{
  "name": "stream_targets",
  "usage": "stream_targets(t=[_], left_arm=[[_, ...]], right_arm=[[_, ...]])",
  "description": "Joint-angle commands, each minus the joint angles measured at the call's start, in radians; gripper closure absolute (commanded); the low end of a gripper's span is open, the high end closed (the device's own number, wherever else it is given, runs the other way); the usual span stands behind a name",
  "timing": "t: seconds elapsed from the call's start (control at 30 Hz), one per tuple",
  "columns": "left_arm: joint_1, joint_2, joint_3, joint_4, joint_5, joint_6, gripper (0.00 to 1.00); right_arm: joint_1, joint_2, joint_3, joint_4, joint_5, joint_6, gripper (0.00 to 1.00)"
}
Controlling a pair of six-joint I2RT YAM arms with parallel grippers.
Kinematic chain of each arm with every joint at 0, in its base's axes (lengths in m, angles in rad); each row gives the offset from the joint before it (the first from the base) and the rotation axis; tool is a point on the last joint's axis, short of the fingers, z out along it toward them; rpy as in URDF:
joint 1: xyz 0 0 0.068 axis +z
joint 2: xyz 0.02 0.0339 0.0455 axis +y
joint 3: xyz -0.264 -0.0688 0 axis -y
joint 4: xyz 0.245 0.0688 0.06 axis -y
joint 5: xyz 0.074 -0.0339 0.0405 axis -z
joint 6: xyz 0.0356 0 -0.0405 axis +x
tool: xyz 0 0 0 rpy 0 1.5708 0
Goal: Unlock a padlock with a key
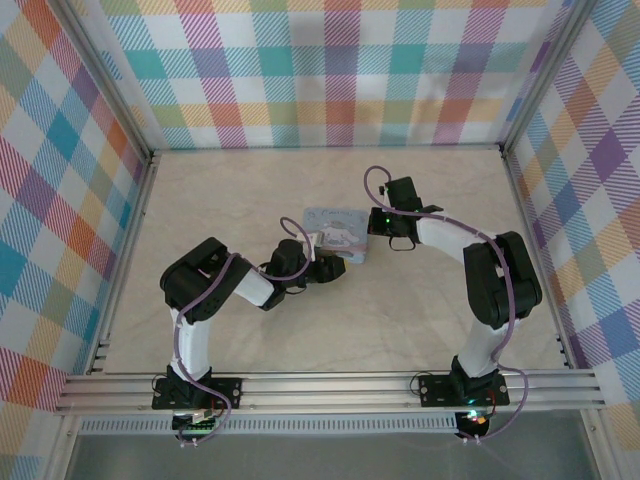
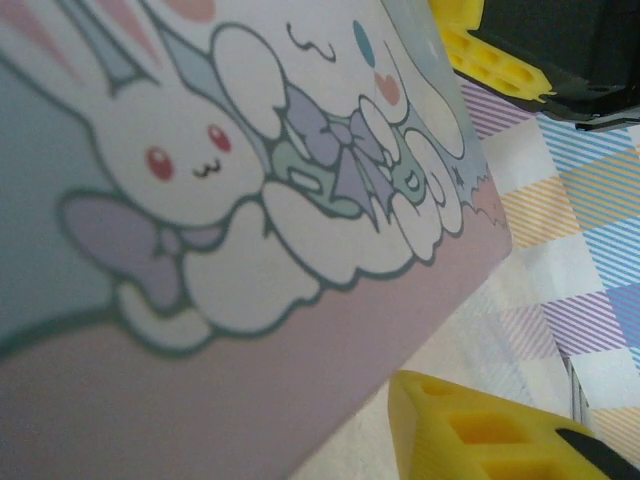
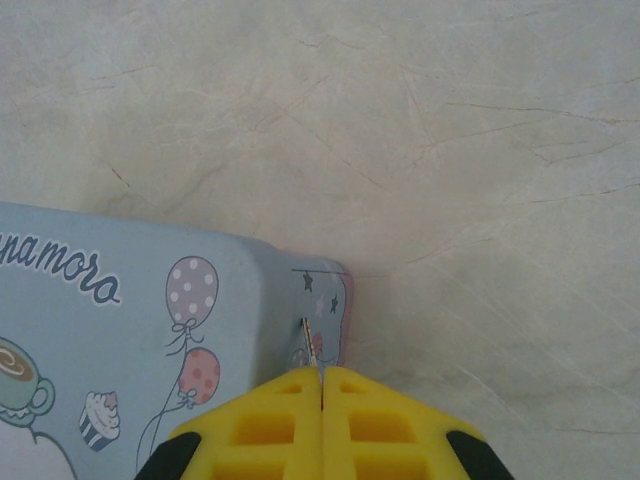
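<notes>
— At the tin's (image 1: pixel 335 222) front side?
— My left gripper (image 1: pixel 322 268) straddles it, jaws wide; gripping or not, can't tell.
— Right end?
— Right gripper (image 3: pixel 321 378) pinches the key (image 3: pixel 306 340) there, seeking the padlock, too small to pick out. Next: align, insert, I'd judge.

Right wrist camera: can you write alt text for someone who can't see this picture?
The right hand presses its two yellow fingers together on a thin metal sliver, probably the key, right at the corner of a pale blue tin printed with balloons and a cupcake. A pale marbled table lies beyond.
</notes>
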Motion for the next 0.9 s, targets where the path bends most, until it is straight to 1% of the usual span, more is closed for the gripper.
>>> stream_targets(t=[0.0,0.13,0.2,0.27,0.33,0.4,0.47,0.53,0.87], left_arm=[[0.023,0.012,-0.015,-0.223,0.013,-0.026,0.58],[0.028,-0.001,-0.016,-0.245,0.007,-0.014,0.6],[0.031,0.0,-0.016,-0.244,0.015,-0.015,0.64],[0.034,0.001,-0.016,-0.245,0.017,-0.015,0.65],[0.037,0.006,-0.012,-0.245,0.026,-0.017,0.72],[0.04,0.014,-0.004,-0.255,0.039,-0.018,0.75],[0.041,0.018,0.001,-0.259,0.044,-0.019,0.77],[0.042,0.018,0.006,-0.274,0.044,-0.016,0.81],[0.044,0.004,0.02,-0.35,0.071,-0.016,0.83]], right_arm=[[0.007,0.015,-0.003,-0.007,-0.024,-0.002,1.0],[0.007,0.016,-0.003,-0.003,-0.026,0.001,1.0],[0.007,0.015,-0.003,-0.003,-0.025,0.002,1.0],[0.007,0.016,-0.003,-0.003,-0.026,0.001,1.0],[0.007,0.014,-0.004,-0.002,-0.026,0.002,1.0],[0.007,0.011,-0.007,-0.001,-0.025,0.001,1.0],[0.007,0.009,-0.01,-0.002,-0.025,-0.001,1.0],[0.007,0.006,-0.011,0.0,-0.023,-0.002,1.0],[-0.002,-0.004,-0.001,-0.012,-0.016,-0.019,1.0]])
